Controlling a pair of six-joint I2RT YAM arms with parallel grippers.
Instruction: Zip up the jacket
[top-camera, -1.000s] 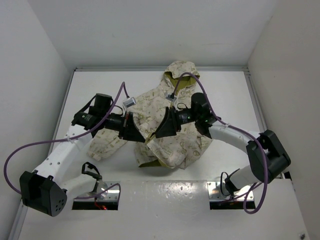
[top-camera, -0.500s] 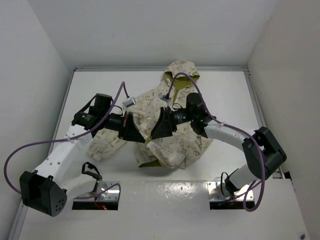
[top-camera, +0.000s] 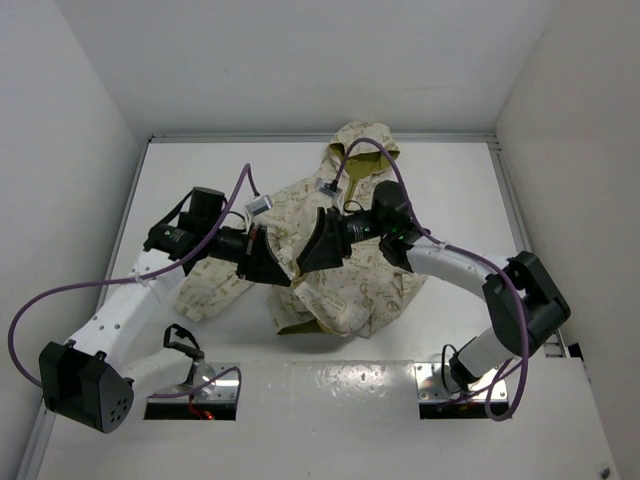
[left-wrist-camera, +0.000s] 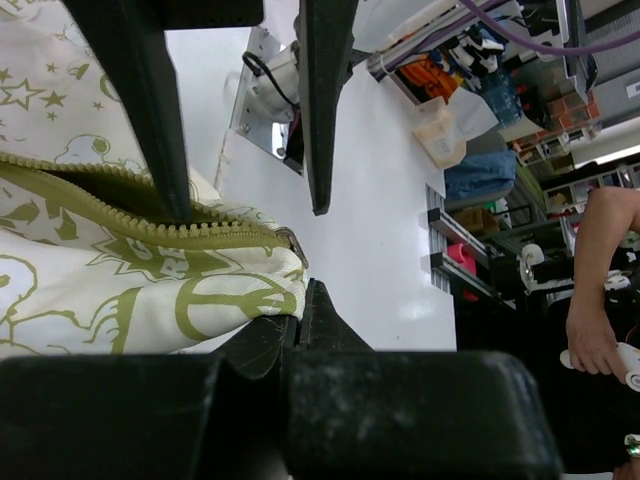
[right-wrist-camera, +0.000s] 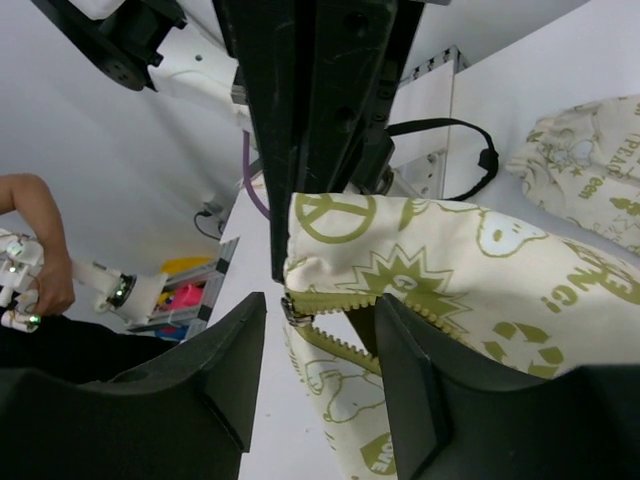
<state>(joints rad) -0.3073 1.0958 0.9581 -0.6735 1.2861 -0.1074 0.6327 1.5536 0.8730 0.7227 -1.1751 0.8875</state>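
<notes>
**mo:** so where's the jacket (top-camera: 350, 290) sitting?

**kit:** Middle of the white worktop (top-camera: 200, 180). The hood (top-camera: 360, 145) points at the far wall, and one sleeve (top-camera: 215, 285) flops out on the left of the overhead view. Both arms meet over its front, so from above the black pincer bodies cover the bit you'd actually want to see.

**mo:** wrist cams any better?

**kit:** Way better. On the left wrist cam, the left pincer (left-wrist-camera: 303, 318) is clamped tight on the cream fabric at the corner, just under the olive zipper (left-wrist-camera: 170, 232). There's a little metal piece (left-wrist-camera: 290, 240) at the zipper's end, and further along the two sides gape apart. Overhead shows none of that.

**mo:** and the right one?

**kit:** The right pincer (right-wrist-camera: 320, 305) is spread and isn't gripping anything. In its own cam the fingers sit either side of that metal piece, with a gap on both sides. Two toothed strips run off from there in different directions. The left cam catches those same fingers (left-wrist-camera: 145, 100) coming down from the top. One tip lands on the zipper line, and the other hangs over bare worktop beside the hem.

**mo:** anything else?

**kit:** Both wrist cams catch a person's hand (left-wrist-camera: 590, 340) way off in the background. The overhead view doesn't show it.
</notes>
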